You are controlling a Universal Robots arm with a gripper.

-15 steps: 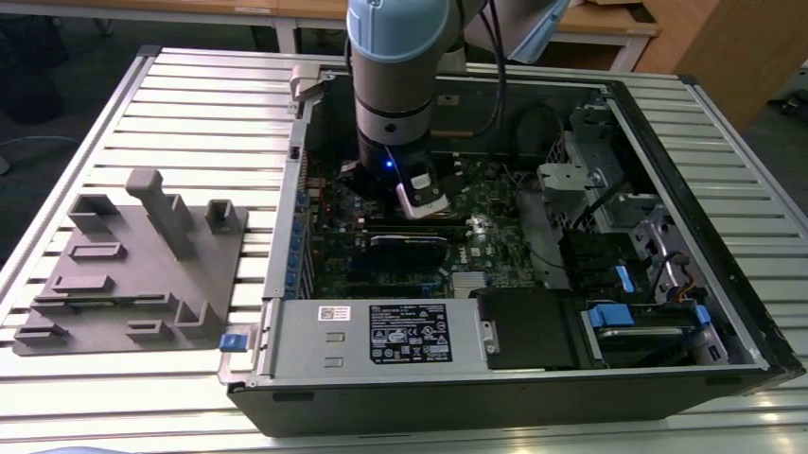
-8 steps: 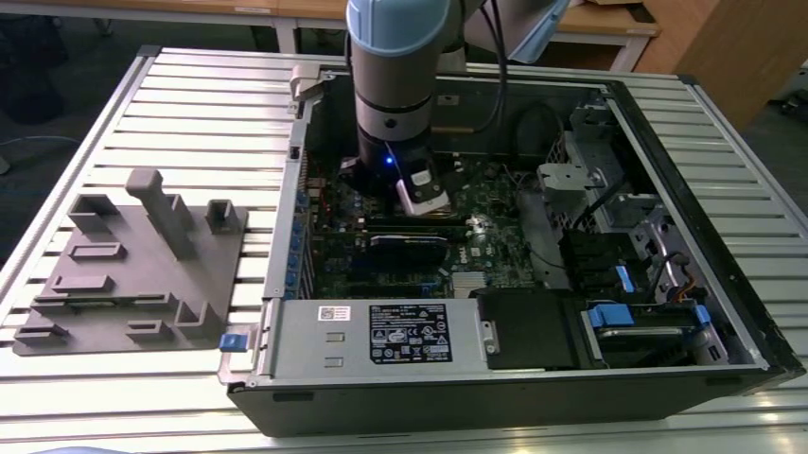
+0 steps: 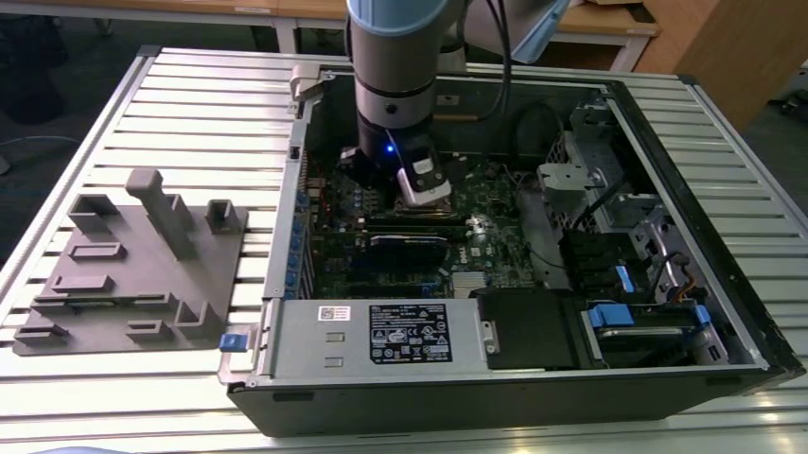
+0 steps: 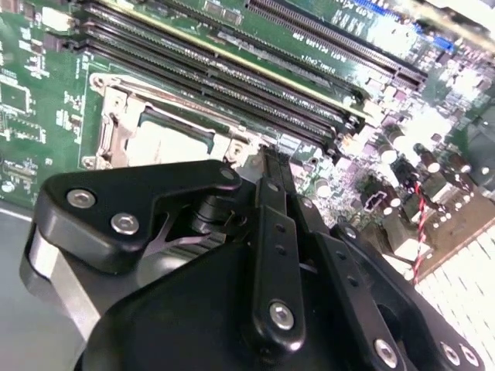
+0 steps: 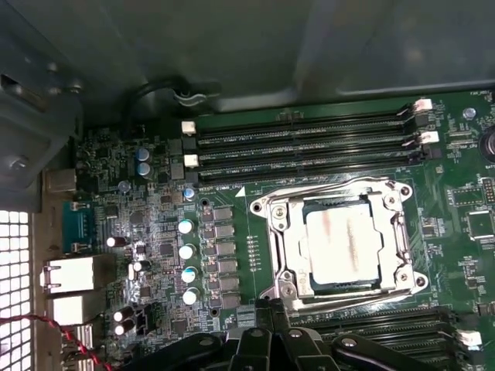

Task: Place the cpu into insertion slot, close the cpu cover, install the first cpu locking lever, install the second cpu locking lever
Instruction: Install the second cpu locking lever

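Cpu [image 5: 343, 244] x1 under cpu cover [image 5: 338, 196] x1.

In the second wrist view the black gripper [image 4: 267, 174] body covers much of the insertion slot [image 4: 166, 135], so its near side cannot be seen. In the first wrist view the picture's edge cuts off the gripper [image 5: 271, 340] linkage. In the exterior view the arm [image 3: 394, 85] hides the socket.

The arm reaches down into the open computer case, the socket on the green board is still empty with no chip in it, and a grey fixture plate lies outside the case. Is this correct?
One thing is wrong: the insertion slot is not empty. In the first wrist view the cpu already sits in it, its grey metal top showing through the window of the cpu cover. The rest holds: in the exterior view the arm reaches into the computer case, and the grey fixture plate lies outside it.
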